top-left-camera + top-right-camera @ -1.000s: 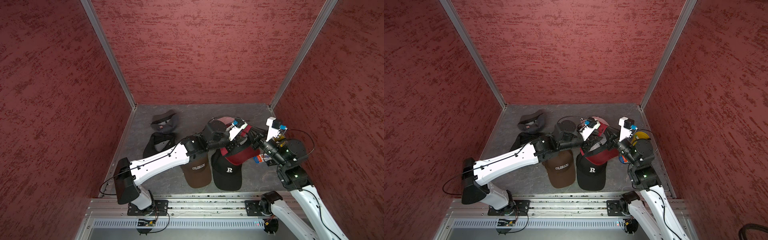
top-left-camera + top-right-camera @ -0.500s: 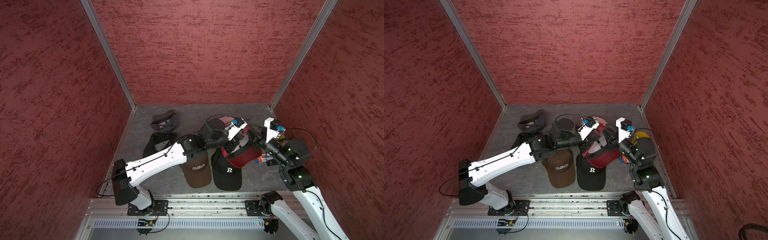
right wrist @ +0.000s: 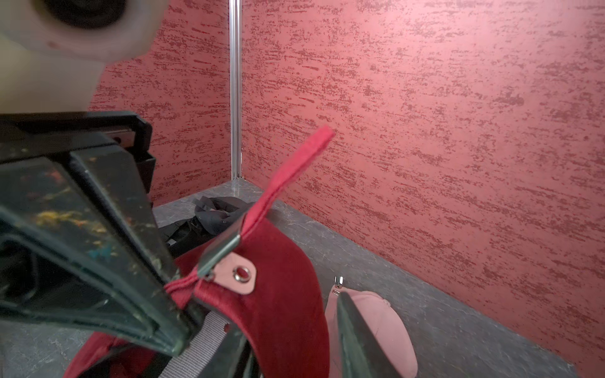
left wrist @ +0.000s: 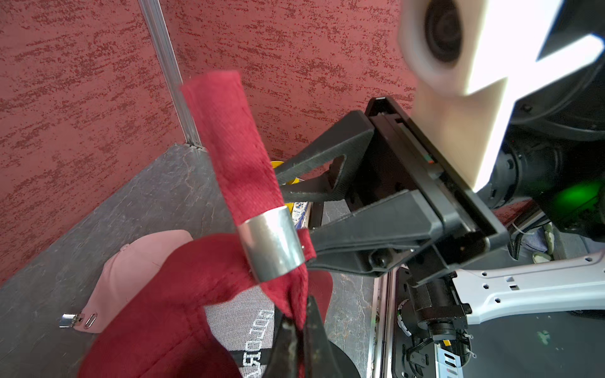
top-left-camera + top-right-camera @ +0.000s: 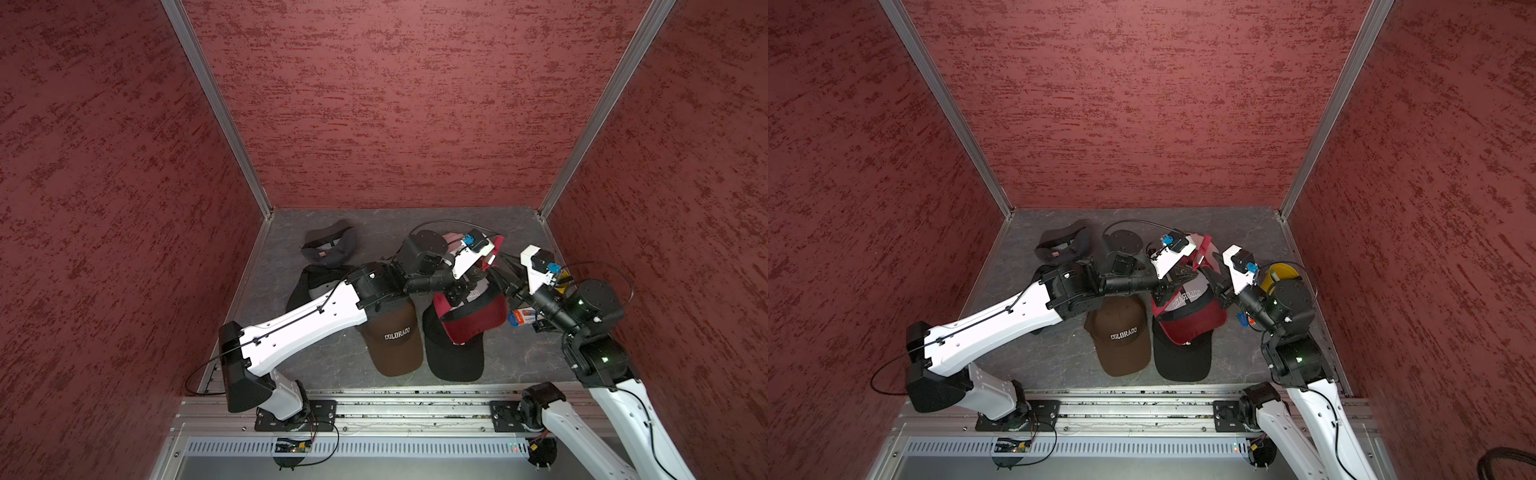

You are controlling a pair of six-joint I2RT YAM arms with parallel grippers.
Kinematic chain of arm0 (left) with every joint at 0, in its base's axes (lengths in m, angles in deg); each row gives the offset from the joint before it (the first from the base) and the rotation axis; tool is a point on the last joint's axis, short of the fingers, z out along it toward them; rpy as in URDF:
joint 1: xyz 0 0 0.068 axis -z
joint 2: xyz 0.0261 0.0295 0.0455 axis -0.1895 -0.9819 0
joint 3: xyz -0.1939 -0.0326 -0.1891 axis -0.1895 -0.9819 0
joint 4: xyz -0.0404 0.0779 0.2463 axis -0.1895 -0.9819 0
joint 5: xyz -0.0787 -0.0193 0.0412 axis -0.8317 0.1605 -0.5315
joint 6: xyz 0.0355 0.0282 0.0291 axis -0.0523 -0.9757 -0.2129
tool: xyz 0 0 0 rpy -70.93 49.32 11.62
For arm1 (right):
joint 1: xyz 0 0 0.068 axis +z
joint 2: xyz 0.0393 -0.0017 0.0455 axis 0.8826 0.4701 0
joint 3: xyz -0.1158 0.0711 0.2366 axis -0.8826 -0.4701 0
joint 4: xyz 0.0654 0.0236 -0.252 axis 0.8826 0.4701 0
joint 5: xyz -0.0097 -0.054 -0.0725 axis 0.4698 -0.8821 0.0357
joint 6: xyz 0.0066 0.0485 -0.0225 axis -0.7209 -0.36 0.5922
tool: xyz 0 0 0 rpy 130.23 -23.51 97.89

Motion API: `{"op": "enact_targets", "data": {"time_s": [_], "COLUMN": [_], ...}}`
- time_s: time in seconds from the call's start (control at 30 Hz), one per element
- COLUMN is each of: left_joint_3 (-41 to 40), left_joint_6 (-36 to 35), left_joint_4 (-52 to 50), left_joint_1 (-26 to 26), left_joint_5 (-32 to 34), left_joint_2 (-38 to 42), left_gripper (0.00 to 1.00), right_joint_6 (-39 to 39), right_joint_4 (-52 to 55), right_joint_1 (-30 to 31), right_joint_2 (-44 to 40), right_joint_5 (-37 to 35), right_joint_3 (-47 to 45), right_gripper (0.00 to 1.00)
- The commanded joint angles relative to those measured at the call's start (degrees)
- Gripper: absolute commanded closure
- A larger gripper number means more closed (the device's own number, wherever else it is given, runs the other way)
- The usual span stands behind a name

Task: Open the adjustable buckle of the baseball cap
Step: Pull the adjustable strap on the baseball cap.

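Item 1: red cap [image 5: 469, 320], raised over the black cap [image 5: 455, 361], right of centre in both top views. We see its silver buckle [image 4: 271, 243] on the rear band, with the strap [image 4: 229, 131] end standing free.
Left gripper [image 4: 298, 314]: fully closed, pinching the band just beside the buckle.
Right gripper [image 4: 294, 212]: jaws partly apart at the band, clamping nothing.
Item 2: brown cap [image 5: 395, 336], lying just beside the black cap.

Soft, even light from above, shadows faint. Top views are sharp. In both wrist views a near white housing [image 4: 458, 65] glares, blurred.
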Motion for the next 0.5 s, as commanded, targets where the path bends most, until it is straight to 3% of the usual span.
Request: {"op": "enact_targets", "data": {"time_s": [0.0, 0.27, 0.47], "left_joint_3": [3.0, 6.6, 8.6], "left_joint_6": [-1.0, -1.6, -1.9], "left_joint_4": [-1.6, -4.4, -6.4], "left_joint_1": [0.0, -0.1, -0.3], "left_joint_5": [-1.9, -1.8, -0.8], "left_joint_2": [-1.5, -4.5, -5.9], "left_gripper": [1.00, 1.00, 1.00], "right_joint_6": [1.1, 1.7, 2.0], "right_joint_4": [-0.8, -1.0, -0.9], "right_joint_1": [-0.1, -0.1, -0.1], "right_joint_2": [-0.5, -0.7, -1.1], "right_joint_5": [2.7, 2.2, -0.9], "right_joint_3": [1.0, 0.9, 0.5], "right_gripper": [0.64, 0.70, 0.87]}}
